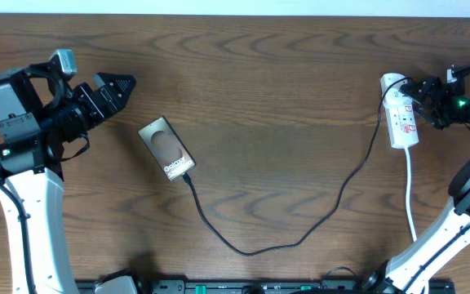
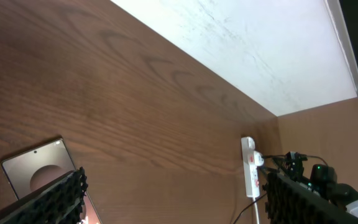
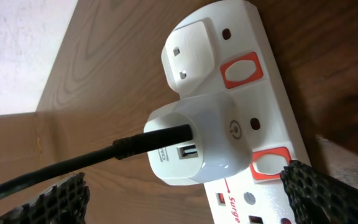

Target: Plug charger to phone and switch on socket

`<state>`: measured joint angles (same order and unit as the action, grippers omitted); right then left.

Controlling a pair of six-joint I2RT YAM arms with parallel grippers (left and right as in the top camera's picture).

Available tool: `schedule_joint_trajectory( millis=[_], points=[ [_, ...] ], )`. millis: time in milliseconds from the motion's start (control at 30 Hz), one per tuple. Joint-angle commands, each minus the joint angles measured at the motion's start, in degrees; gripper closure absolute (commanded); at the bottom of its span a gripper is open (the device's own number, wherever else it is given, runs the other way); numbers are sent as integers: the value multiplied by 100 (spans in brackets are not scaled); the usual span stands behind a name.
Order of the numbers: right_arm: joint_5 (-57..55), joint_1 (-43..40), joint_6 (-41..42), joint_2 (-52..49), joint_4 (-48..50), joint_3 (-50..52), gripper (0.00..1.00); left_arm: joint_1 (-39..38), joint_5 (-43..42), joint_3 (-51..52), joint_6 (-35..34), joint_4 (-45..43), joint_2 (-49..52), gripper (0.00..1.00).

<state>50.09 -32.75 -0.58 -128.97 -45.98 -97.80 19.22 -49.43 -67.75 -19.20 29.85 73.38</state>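
Note:
The silver-grey phone [image 1: 167, 149] lies flat left of centre; the left wrist view shows it too [image 2: 39, 169]. The black charger cable [image 1: 251, 250] meets the phone's near end, loops across the table and rises to the white socket strip [image 1: 401, 113] at the far right. My left gripper [image 1: 121, 88] is open and empty, up and left of the phone [image 2: 176, 186]. My right gripper [image 1: 419, 98] is open at the strip. In the right wrist view its fingers [image 3: 185, 177] straddle a white adapter [image 3: 204, 140] plugged into the socket [image 3: 272, 106], with the cable [image 3: 92, 160] in the adapter. One finger is beside a red switch [image 3: 269, 163].
The strip's white cord [image 1: 410, 196] runs down toward the table's front edge at the right. A second red switch [image 3: 241, 70] sits further along the strip. A white wall [image 2: 260, 50] borders the far table edge.

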Motion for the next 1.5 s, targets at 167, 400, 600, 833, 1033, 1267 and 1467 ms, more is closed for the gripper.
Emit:
schedule_joint_trajectory(
  millis=[167,400,600,833,1033,1267,1467],
  points=[
    [42,162,31,-83,0,-42,1,-7,-70,13,116,37,-4,10],
    [42,249,35,-83,96,-39,1,-7,-70,13,118,98,-4,10],
    [35,247,33,-85,122,-39,1,-7,-70,13,116,96,-4,10],
    [35,249,33,-138,136,-39,1,-7,-70,13,118,96,-4,10],
    [-166,247,81,-157,2,-39,1,-7,-70,13,118,96,-4,10],
    [-214,247,81,-157,-57,-39,1,-7,-70,13,116,98,-4,10],
    [-219,247,98,-157,-76,-39,1,-7,-70,13,116,98,-4,10]
  ],
)
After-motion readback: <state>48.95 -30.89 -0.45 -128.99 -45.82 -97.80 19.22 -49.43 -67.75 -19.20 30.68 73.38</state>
